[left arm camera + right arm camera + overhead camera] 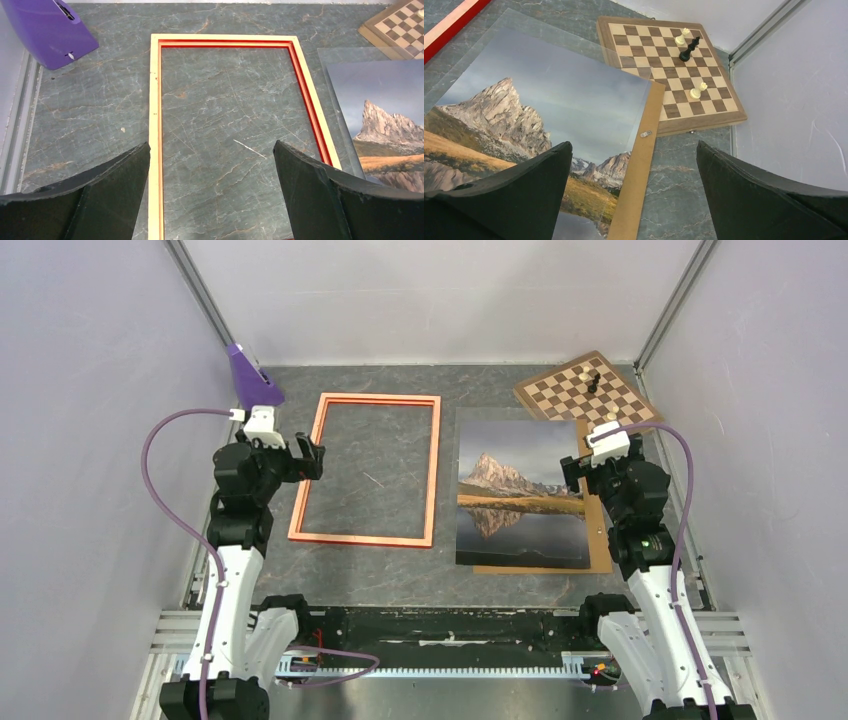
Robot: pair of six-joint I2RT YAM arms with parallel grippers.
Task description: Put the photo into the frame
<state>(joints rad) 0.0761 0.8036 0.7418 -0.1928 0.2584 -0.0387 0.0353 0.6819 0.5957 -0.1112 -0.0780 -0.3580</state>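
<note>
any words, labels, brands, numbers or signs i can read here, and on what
None can be read.
The photo shows only a mountain and lake, no caption.
The frame, the chessboard and the brown backing board bear no print.
The purple object has a small white mark, too small to tell.

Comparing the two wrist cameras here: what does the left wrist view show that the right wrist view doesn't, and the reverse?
Only the left wrist: the purple object off the far left corner of the frame, and the frame's whole width with bare table inside it. Only the right wrist: the brown backing board with its small clip beside the photo, and the black chess piece on the chessboard. Both: the photo, part of the frame, part of the chessboard.
</note>
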